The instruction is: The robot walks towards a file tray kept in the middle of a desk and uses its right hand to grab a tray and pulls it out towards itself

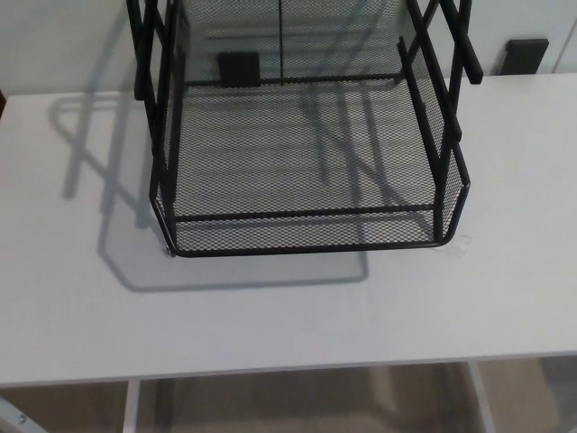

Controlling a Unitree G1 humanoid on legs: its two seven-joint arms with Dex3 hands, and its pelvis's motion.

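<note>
A black wire-mesh file tray (306, 236) stands in the middle of a white desk (288, 316). Its bottom tray faces me, with its front rim low and its mesh floor showing. Black upright bars (144, 54) of the tray's frame rise out of the picture's top on both sides; the upper trays are cut off. The frame casts a grey shadow to the left on the desk. Neither of my hands shows in the head view.
The desk's front edge (288, 372) runs across the bottom, with its white legs and brown floor below. Two dark brackets (526, 56) sit against the wall behind the desk, one seen through the mesh.
</note>
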